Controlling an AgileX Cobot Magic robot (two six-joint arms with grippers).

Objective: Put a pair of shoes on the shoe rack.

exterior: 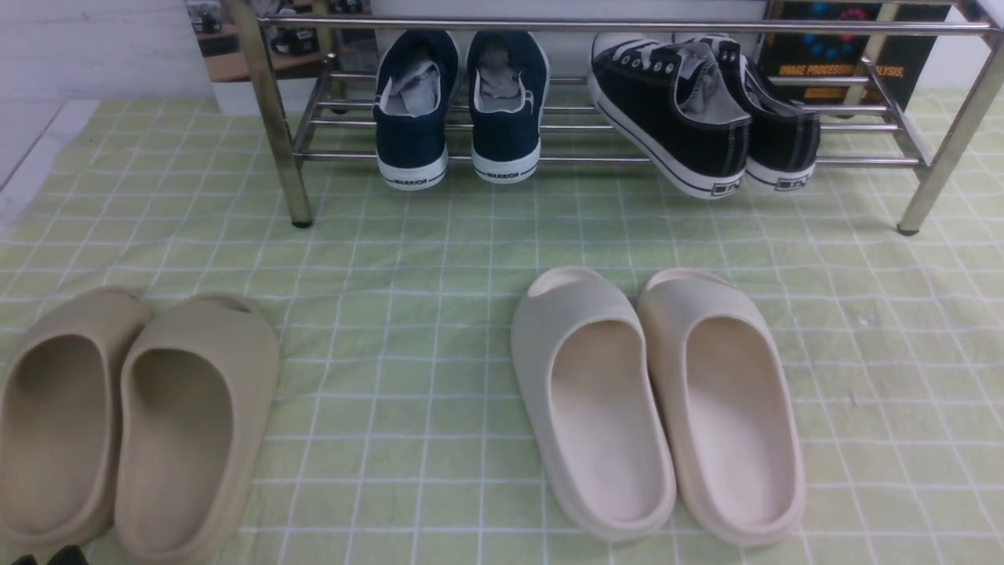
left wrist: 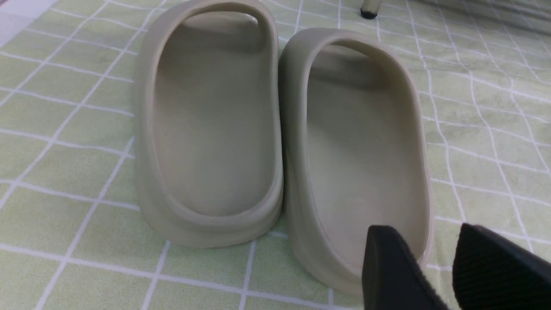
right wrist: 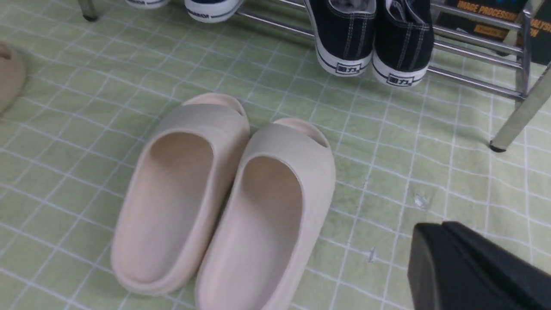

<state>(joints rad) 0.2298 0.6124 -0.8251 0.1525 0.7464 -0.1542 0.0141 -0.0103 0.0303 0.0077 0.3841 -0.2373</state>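
Note:
The two black canvas sneakers (exterior: 690, 118) with white soles sit side by side on the right half of the chrome shoe rack's (exterior: 596, 26) lower bars. Their heels hang over the front bar and the left one leans sideways. They also show in the right wrist view (right wrist: 344, 34), on the rack (right wrist: 473, 60). My left gripper (left wrist: 424, 234) is open and empty, low over the heel rim of a tan slide; its tips just show in the front view (exterior: 47, 557). My right gripper (right wrist: 434, 234) is shut and empty, above the cloth to the right of the cream slides.
Navy "WARRIOR" sneakers (exterior: 459, 110) stand on the rack's left half. Tan slides (exterior: 125, 416) lie front left and cream slides (exterior: 655, 400) front centre on the green checked cloth (exterior: 408, 259). Rack legs (exterior: 271, 118) stand on the cloth.

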